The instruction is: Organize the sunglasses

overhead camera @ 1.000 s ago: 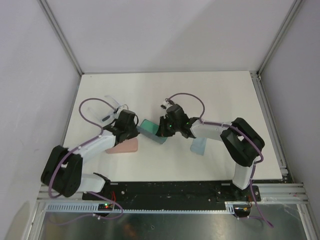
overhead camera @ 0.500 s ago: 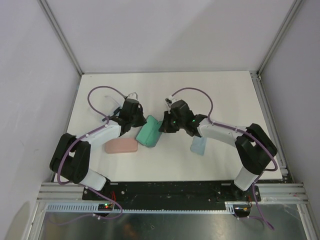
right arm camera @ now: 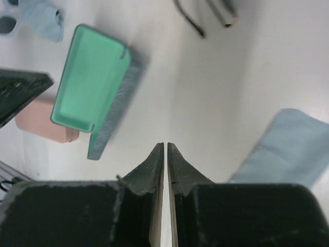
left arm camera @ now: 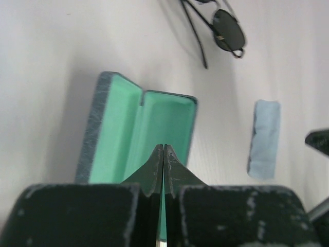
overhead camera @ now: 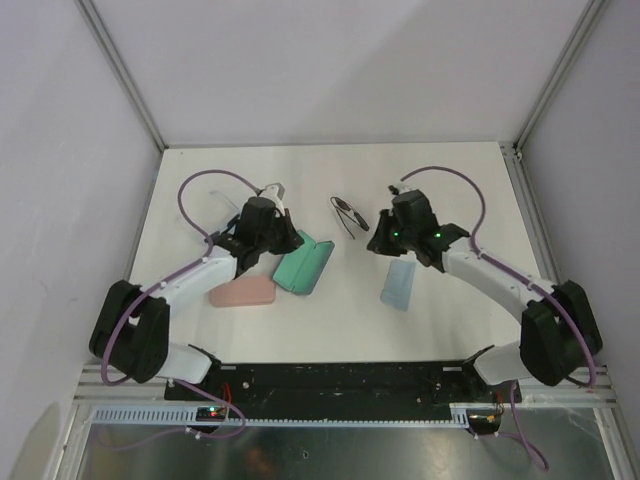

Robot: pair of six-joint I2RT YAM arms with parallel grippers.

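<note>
The thin dark-framed sunglasses point(overhead camera: 348, 213) lie on the white table between the two arms and show in the left wrist view point(left arm camera: 222, 31). In the right wrist view only a dark arm of them point(right arm camera: 189, 20) shows at the top edge. A dark lens point(right arm camera: 5, 24) at that view's top left may belong to the white pair; I cannot tell. My left gripper point(overhead camera: 291, 243) is shut and empty over the open green-lined case point(overhead camera: 303, 263), jaws pressed together point(left arm camera: 163, 149). My right gripper point(overhead camera: 373, 244) is shut and empty point(right arm camera: 165, 147) over bare table right of the case.
The open case point(left arm camera: 139, 128) lies flat with its lid up. A pink case point(overhead camera: 243, 292) lies at its left. A light blue cloth point(overhead camera: 398, 285) lies below the right gripper, and a second cloth point(right arm camera: 43, 18) shows far left in the right wrist view.
Both grippers have pulled apart from the green case, the right one moving well to the right. The case now lies open and flat, and the dark sunglasses have come into view.
</note>
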